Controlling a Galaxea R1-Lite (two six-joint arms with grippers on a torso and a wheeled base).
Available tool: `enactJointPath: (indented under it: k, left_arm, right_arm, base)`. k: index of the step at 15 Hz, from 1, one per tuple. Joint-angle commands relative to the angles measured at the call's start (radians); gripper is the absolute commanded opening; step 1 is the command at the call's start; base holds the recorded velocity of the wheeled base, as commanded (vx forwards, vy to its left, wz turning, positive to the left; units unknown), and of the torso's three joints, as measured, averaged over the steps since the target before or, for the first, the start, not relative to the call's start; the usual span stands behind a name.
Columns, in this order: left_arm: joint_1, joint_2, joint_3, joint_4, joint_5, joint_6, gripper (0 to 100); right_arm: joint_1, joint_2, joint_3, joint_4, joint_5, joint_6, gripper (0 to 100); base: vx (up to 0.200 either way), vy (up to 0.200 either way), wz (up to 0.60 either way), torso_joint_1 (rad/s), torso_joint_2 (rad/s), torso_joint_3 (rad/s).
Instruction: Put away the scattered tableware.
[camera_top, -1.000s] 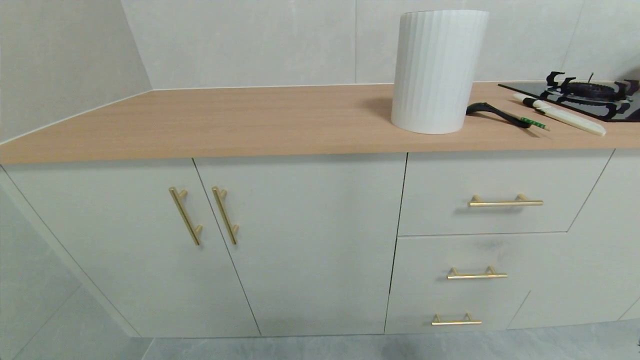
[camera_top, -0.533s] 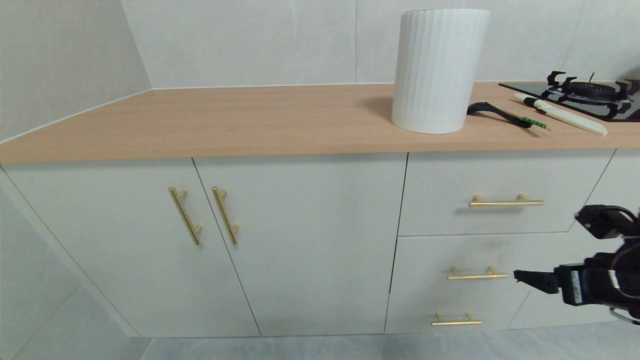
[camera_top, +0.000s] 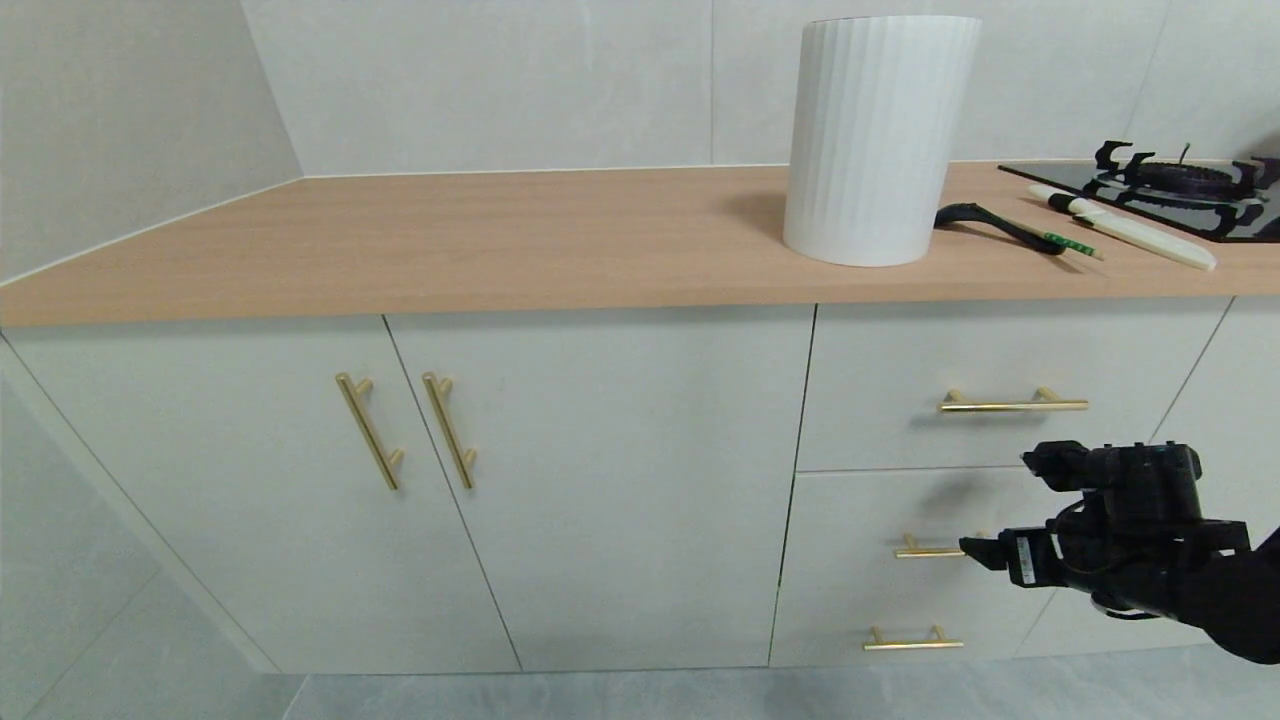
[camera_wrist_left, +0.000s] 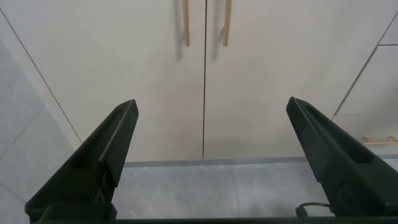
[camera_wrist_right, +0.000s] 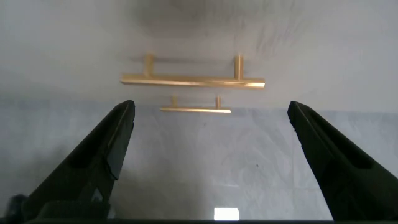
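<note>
LEFT WRIST VIEW: the left gripper (camera_wrist_left: 211, 104), jaws spread wide on nothing, faces the cupboard doors (camera_wrist_left: 267, 74) and their two gold handles (camera_wrist_left: 185, 22), with floor below. In the head view those doors fill the lower left under the wooden counter (camera_top: 500, 240). Upper right of centre, a tall white ribbed pot (camera_top: 872, 140) stands upright on the counter; its inside cannot be seen. Just right of it lie the scattered pieces: a black spoon (camera_top: 990, 225), green-banded chopsticks (camera_top: 1070, 243) and a white knife (camera_top: 1130, 232), beside the hob (camera_top: 1180, 185) at the right edge. Lower right, the right gripper (camera_top: 1000, 505), jaws wide and holding nothing, hangs before the middle drawer handle (camera_top: 925, 549); its wrist view brings that handle and the bottom handle (camera_wrist_right: 196, 109) close
</note>
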Motion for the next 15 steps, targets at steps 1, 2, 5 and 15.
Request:
enactJointPath:
  k: [1,2,5,15]
  left_arm:
    - [0.000,0.001,0.000,0.000,0.000,-0.001,100]
    - [0.000,0.001,0.000,0.000,0.000,-0.001,100]
    - [0.000,0.001,0.000,0.000,0.000,-0.001,100]
    - [0.000,0.001,0.000,0.000,0.000,0.001,100]
  right_arm:
    - [0.000,0.098,0.006,-0.057,-0.013,-0.001,100]
    - [0.000,0.125,0.013,-0.116,-0.022,-0.003,100]
    - [0.002,0.196,0.027,-0.252,-0.036,-0.003,100]
    - [0.002,0.314,0.021,-0.468,-0.086,-0.003,100]
  base:
    - [0.000,0.000,0.00,0.000,0.00,0.000]
    - [0.000,0.000,0.00,0.000,0.00,0.000]
    - [0.000,0.000,0.00,0.000,0.00,0.000]
    - [0.000,0.000,0.00,0.000,0.00,0.000]
